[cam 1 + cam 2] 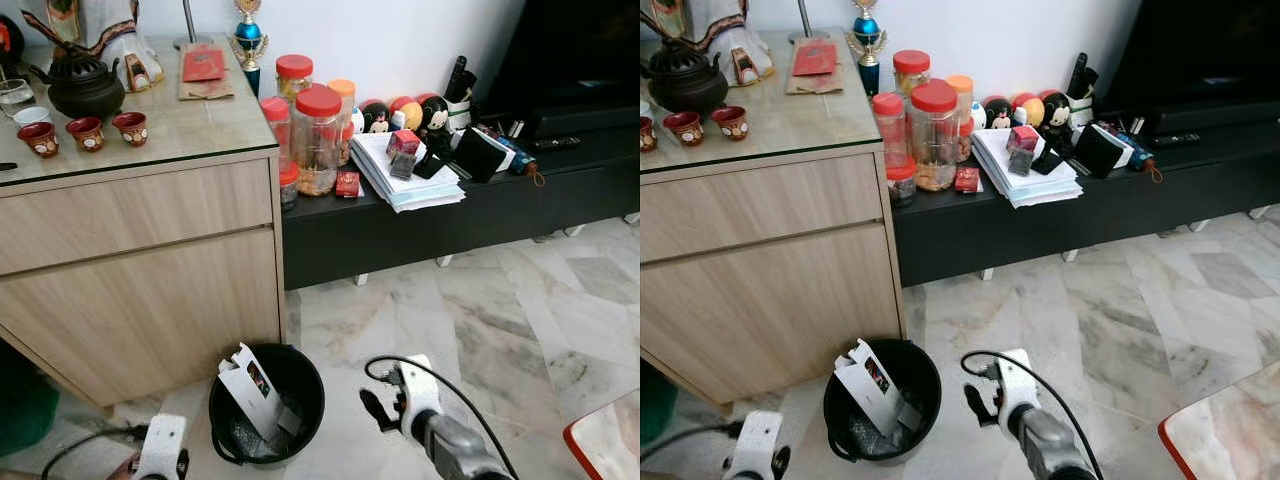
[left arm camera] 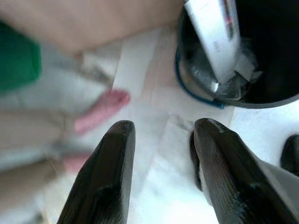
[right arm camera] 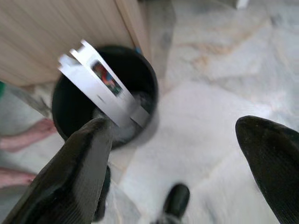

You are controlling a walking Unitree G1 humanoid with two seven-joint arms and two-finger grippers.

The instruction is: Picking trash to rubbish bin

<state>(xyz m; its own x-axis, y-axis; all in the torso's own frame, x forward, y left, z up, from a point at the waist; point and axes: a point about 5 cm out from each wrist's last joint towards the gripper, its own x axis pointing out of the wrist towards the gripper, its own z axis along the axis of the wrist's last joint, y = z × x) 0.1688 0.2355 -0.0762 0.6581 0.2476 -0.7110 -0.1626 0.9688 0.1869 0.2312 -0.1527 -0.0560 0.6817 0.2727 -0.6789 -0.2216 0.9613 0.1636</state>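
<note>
The right hand [image 1: 385,408] is held low over the marble floor [image 1: 480,330], just right of the bin [image 1: 300,385]; in the right wrist view its fingers [image 3: 70,172] are seen spread wide, with nothing between them. The left hand [image 2: 161,154] is held low to the bin's left, its fingers [image 2: 105,177] parted and empty in the left wrist view. A person's bare feet [image 2: 100,109] on the floor are picked up by the wrist views. A white carton [image 1: 255,390] is seen inside the black bin, leaning on crumpled plastic and jutting above the rim. The bin stands by the corner of the wooden desk [image 1: 140,260], on which a teapot [image 1: 85,85] and cups [image 1: 85,132] are set. Beyond, jars [image 1: 315,140] and papers [image 1: 405,175] are carried by a low black shelf [image 1: 420,225].
</note>
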